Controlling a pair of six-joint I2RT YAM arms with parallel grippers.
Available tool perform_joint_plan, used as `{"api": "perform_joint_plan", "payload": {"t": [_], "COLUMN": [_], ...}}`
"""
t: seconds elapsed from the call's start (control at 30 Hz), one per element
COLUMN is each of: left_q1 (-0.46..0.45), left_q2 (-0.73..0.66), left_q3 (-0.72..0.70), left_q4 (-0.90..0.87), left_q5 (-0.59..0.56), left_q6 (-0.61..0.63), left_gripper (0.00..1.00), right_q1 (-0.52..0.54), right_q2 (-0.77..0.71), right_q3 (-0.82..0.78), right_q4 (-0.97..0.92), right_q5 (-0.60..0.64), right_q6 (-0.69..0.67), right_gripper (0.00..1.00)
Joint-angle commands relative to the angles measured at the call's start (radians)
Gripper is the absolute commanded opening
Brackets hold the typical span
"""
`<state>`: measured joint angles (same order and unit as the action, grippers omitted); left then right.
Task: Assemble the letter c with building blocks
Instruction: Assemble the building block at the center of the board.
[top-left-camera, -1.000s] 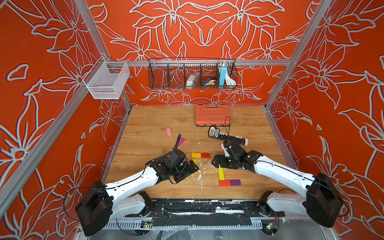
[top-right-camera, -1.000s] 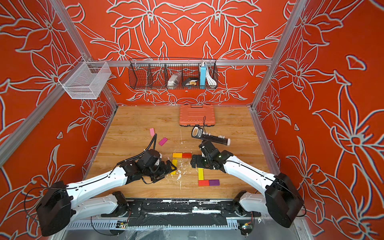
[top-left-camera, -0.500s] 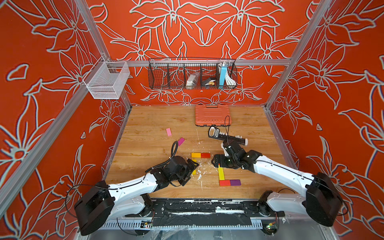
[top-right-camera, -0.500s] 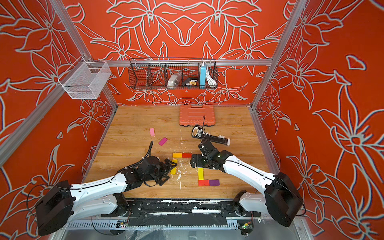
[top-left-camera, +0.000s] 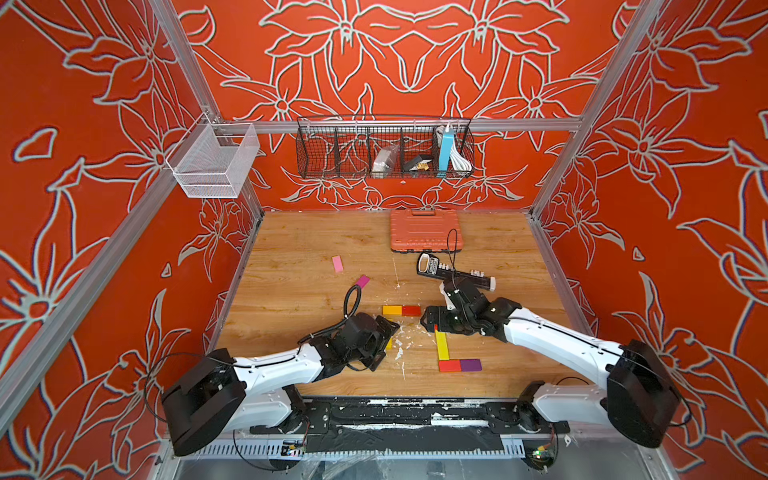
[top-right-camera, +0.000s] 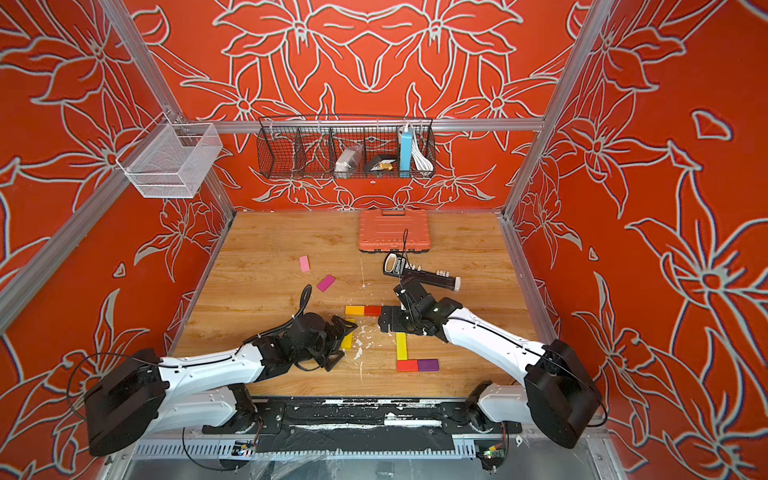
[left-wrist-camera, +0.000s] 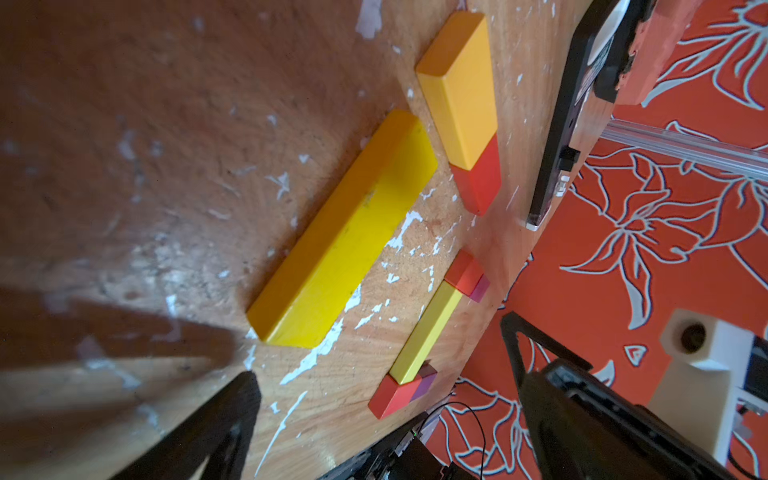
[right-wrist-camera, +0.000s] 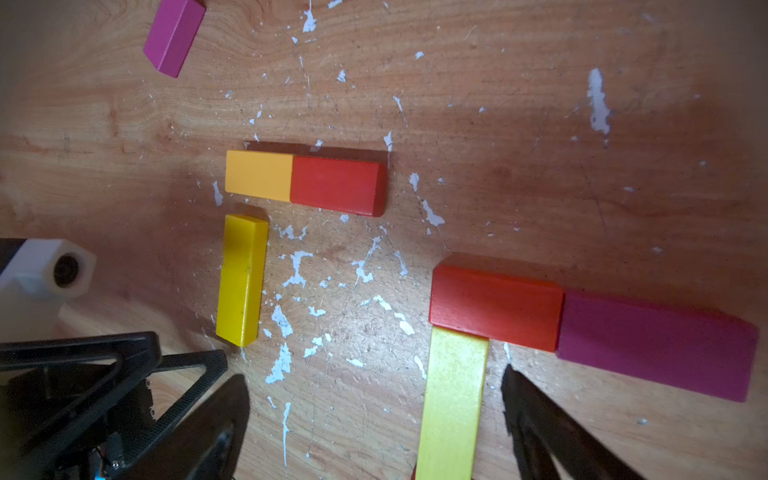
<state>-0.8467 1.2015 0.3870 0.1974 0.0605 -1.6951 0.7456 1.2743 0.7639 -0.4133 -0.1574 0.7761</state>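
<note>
The left gripper (left-wrist-camera: 377, 347) is wide open and holds nothing. A long, smooth yellow block (left-wrist-camera: 345, 232) lies flat just in front of it, on the scratched wooden table (right-wrist-camera: 540, 124). The right gripper (right-wrist-camera: 372, 374) is open too. A second yellow block (right-wrist-camera: 453, 395) lies between its jaws, one end touching a red block (right-wrist-camera: 494, 303) joined to a purple block (right-wrist-camera: 656, 340).

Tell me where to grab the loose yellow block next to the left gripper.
Pinch the yellow block across its long sides at mid-length, from above: it lies flat, long sides clear, one end near the orange block.
</note>
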Motion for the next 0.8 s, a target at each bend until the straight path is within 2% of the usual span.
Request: {"api": "perform_joint_plan", "payload": {"t": [0.0,0.77], "left_q1": [-0.009,-0.012], "left_q2": [0.019,0.109], "left_q3": [0.006,0.012], "left_q4": [0.033,0.120], "left_q5": [-0.025,-0.021], "left_q6": [-0.027,-0.040], "left_gripper": [0.98,0.98], "right_q1": [0.006,0.006], "right_q2": [0.003,0.003], "right_q3": [0.017,0.008], "right_q4": [-0.004,0.000], "right_q5": [0.016,0.019], "right_q6": [-0.009,-0.015], "right_gripper": [0.97,0.97]}}
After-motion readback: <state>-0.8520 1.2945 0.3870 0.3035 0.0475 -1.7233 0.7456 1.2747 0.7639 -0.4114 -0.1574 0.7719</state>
